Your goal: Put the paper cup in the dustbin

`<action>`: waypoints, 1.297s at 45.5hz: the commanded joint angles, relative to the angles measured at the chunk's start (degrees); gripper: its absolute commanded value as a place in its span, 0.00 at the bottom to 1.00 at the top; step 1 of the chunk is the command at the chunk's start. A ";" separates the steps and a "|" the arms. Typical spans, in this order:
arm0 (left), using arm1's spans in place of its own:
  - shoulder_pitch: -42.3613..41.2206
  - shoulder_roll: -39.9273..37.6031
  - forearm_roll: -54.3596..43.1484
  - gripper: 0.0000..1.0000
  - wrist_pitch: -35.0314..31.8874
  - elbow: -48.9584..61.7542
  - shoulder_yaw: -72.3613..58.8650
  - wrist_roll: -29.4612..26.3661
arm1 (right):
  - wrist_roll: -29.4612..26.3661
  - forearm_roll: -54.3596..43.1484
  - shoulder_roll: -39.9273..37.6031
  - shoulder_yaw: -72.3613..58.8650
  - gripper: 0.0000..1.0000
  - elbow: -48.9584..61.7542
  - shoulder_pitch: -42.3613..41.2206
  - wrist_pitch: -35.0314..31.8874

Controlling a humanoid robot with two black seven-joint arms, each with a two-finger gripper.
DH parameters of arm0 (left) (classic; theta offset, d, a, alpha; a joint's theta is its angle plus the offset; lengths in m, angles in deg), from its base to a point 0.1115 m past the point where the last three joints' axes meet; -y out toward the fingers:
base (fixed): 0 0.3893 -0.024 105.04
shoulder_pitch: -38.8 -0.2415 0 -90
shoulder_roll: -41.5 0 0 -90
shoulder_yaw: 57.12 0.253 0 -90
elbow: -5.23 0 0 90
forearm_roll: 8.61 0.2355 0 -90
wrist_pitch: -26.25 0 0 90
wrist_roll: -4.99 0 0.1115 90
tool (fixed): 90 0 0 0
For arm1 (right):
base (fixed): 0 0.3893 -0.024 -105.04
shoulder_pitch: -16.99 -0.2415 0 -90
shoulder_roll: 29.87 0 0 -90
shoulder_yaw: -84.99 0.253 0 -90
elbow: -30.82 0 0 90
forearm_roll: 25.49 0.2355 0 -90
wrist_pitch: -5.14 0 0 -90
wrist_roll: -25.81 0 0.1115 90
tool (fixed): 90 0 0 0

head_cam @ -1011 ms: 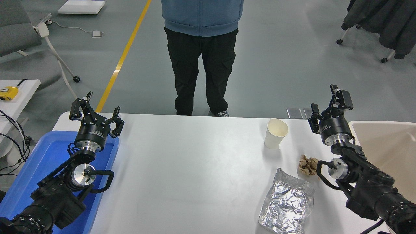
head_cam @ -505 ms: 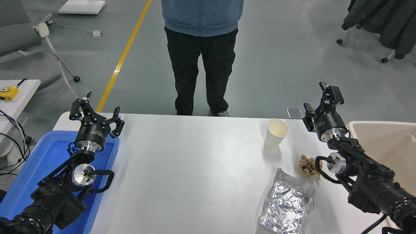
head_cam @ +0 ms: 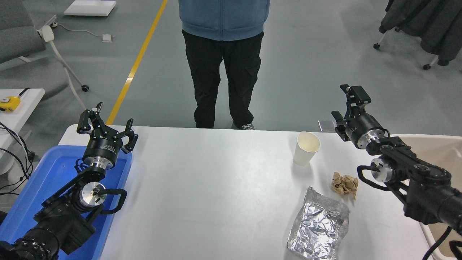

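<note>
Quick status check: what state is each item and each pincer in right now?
paper cup: upright on the table, untouched
dustbin: open-topped, at the table's right end
brown paper wad: crumpled
silver foil: crinkled, lying flat
right pincer: open, raised beside the cup
left pincer: open, parked over the blue tray

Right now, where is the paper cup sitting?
In the head view, the paper cup stands upright on the table's far right part, left of the right tool and beyond the brown paper wad.

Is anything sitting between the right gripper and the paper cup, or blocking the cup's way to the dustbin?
Nothing visible. The right gripper is open, right of the upright paper cup, with bare table between. The dustbin lies further right; only the robot's own arm crosses that path.
</note>
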 commanded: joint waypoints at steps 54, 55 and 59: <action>0.00 0.00 -0.01 1.00 0.00 0.00 0.00 -0.01 | -9.50 -27.45 7.55 -42.86 0.99 6.85 -12.11 2.94; 0.00 0.00 -0.01 1.00 0.00 0.00 0.00 -0.01 | -9.41 -27.45 7.99 -42.86 0.99 7.73 -11.76 2.94; 0.00 0.00 -0.01 1.00 0.00 0.00 0.00 -0.01 | -9.32 -27.37 10.19 -42.86 0.99 10.81 -10.62 3.03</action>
